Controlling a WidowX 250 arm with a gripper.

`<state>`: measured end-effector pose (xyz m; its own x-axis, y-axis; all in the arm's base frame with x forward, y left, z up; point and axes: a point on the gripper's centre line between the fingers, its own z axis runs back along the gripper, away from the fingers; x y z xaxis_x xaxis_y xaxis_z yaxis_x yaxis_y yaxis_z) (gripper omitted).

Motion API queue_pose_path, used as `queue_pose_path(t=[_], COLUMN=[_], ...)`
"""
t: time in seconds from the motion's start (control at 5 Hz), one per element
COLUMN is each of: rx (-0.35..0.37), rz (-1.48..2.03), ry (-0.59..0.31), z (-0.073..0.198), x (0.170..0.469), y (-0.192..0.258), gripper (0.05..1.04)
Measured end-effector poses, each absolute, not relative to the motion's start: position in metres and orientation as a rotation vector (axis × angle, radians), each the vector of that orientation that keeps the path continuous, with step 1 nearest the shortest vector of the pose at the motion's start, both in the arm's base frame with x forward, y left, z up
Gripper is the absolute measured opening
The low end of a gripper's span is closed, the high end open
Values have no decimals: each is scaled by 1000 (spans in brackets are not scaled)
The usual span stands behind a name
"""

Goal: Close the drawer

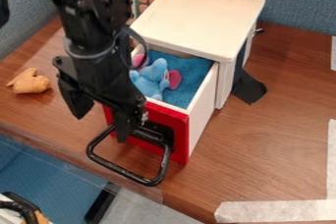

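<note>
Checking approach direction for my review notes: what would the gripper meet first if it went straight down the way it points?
Probably the drawer's black handle, just below the gripper; depth is unclear, so it might pass beside it to the wooden tabletop.

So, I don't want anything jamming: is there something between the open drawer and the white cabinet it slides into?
Nothing visible blocks the drawer's path into the white cabinet. A blue plush toy lies inside, towards the red front; it will probably ride in, though its height against the opening is hard to judge.
</note>
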<state>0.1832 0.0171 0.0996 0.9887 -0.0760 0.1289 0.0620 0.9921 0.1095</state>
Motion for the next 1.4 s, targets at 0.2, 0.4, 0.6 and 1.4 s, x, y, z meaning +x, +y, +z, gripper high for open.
queue_pose_path(t=[0.2,0.4,0.6,1.4], rx=[103,100,93,136], rz=[-96,-108,-122,-125], ry=[-124,-116,-114,-48], z=[92,86,81,42], x=[174,167,161,148], y=[16,16,15,17], gripper=[1001,1001,1001,1001])
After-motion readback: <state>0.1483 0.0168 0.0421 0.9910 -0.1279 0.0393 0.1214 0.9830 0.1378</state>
